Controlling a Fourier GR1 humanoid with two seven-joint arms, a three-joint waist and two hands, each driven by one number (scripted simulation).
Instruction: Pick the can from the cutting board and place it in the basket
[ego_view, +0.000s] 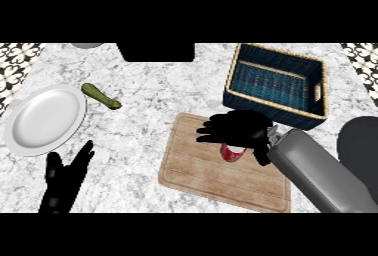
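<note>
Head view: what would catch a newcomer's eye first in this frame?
The robot's right hand hangs over the wooden cutting board at centre, its fingers spread above a red can that still sits on the board. Just beyond it, at upper right, stands a dark blue basket with a tan rim. On the left lie a white plate and a small green vegetable, with the left hand resting open below them.

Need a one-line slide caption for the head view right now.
Right hand over the red can on the cutting board, dark basket beyond; left hand rests open.
</note>
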